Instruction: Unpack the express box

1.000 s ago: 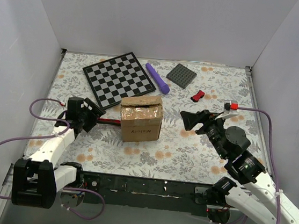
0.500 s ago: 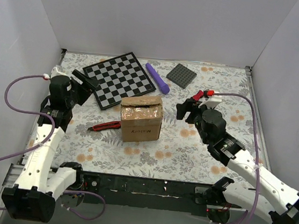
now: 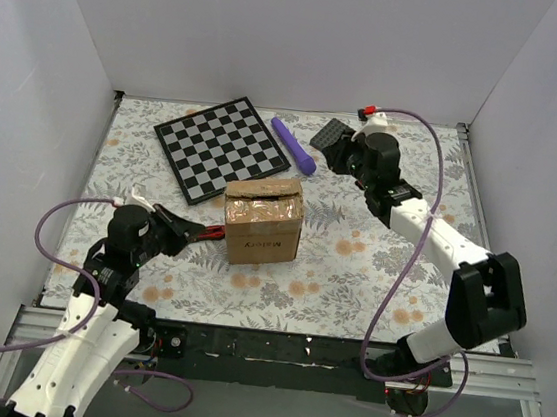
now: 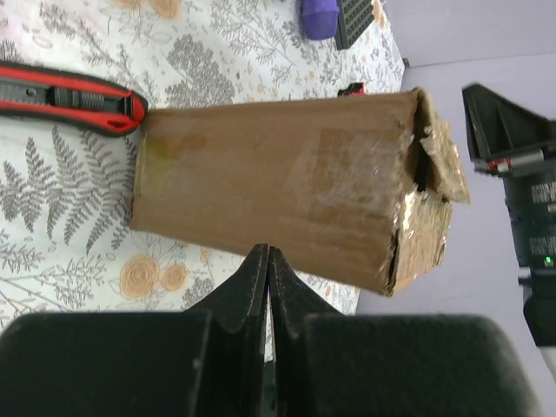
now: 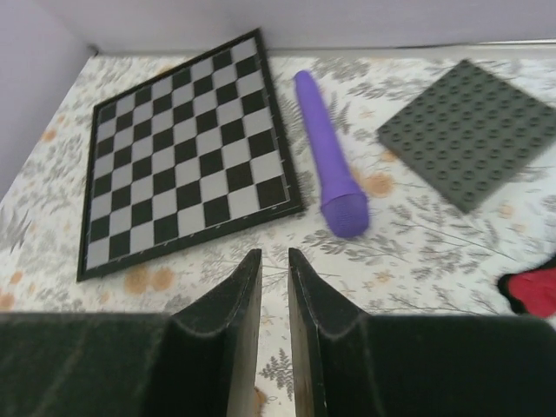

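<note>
The express box point(image 3: 262, 219) is a small brown carton with glossy tape on its top flaps, standing in the middle of the floral table. In the left wrist view the box point(image 4: 287, 187) fills the centre, its torn taped top to the right. My left gripper point(image 3: 194, 229) is raised, just left of the box, fingertips pressed together and empty; its tips point(image 4: 268, 252) sit close to the box's side. My right gripper point(image 3: 329, 159) hovers at the back, far from the box, above the mat; its jaws point(image 5: 274, 254) stand a narrow gap apart with nothing between.
A red and black utility knife point(image 4: 69, 95) lies left of the box by my left gripper. At the back lie a chessboard point(image 3: 220, 147), a purple cylinder point(image 5: 328, 165) and a dark grey studded plate point(image 5: 469, 130). A small red object point(image 5: 532, 291) lies to the right.
My left arm rose by the box's left side and its jaws shut. My right arm moved back toward the grey plate while its jaws narrowed.
</note>
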Robot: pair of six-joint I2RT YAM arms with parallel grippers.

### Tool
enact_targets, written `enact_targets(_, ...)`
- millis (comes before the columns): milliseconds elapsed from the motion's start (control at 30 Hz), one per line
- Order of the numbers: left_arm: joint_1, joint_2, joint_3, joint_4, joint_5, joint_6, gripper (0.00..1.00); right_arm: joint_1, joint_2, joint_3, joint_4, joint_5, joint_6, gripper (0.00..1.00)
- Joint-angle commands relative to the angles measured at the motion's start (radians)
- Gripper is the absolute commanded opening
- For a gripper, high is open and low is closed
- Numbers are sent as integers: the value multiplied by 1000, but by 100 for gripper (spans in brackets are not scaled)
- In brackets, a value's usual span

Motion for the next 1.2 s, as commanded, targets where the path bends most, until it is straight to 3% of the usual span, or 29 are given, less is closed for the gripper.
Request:
enact_targets(0,-5,-59,-28,-61,110,-23,0,5,124,110,68,-319,10,24)
enact_targets(100,-10,-28,-45,14,254,13,0,8,188,169,16,-416,16,21)
enact_targets(233,-37,7,-164,215,420,-56,0,34,170,112,17,-458,0,20)
enact_targets(333,-64,79,-201,287,453,-42,0,46,153,82,-4,-505,-11,20)
enact_targets(700,-107,372,-180,427,381,54,0,80,-74,-188,9,-504,-2,18)
enact_targets(933,-107,578,4,342,230,208,10,111,-212,-293,-3,-510,16,19)
enact_targets(1167,-107,745,69,450,250,223,16,207,-320,-383,-15,-467,51,19)
